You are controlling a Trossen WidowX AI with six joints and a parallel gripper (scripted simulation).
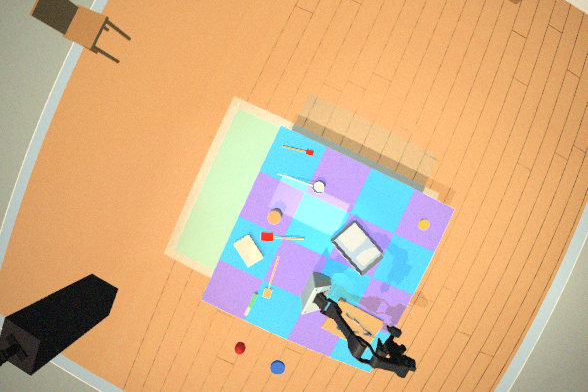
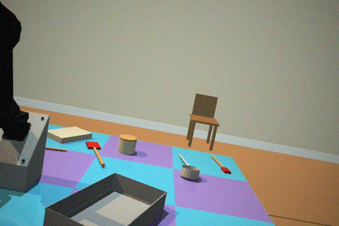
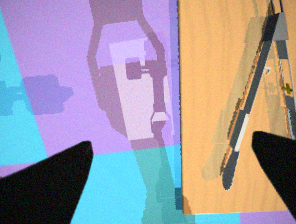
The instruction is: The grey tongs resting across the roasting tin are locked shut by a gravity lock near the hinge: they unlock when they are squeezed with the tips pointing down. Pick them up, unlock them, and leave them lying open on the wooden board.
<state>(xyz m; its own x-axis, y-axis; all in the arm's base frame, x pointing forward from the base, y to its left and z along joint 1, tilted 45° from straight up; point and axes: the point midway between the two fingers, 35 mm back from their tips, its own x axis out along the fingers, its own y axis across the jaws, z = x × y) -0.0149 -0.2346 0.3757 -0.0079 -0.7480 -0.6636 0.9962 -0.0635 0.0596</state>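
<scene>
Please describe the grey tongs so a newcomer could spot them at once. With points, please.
On the blue-and-purple checkered mat (image 1: 384, 200) lies a wooden board (image 1: 332, 325) (image 3: 200, 197), beneath the black arm. The tongs (image 1: 359, 322) (image 3: 252, 85) lie on it, spread in a narrow V, unlike the red-headed tools (image 1: 267, 236) (image 2: 93, 145), which are single sticks.

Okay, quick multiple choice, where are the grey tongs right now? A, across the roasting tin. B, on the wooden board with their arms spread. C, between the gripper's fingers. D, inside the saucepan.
B: the tongs lie on the wooden board with their arms spread in a V, and the open gripper holds nothing.
</scene>
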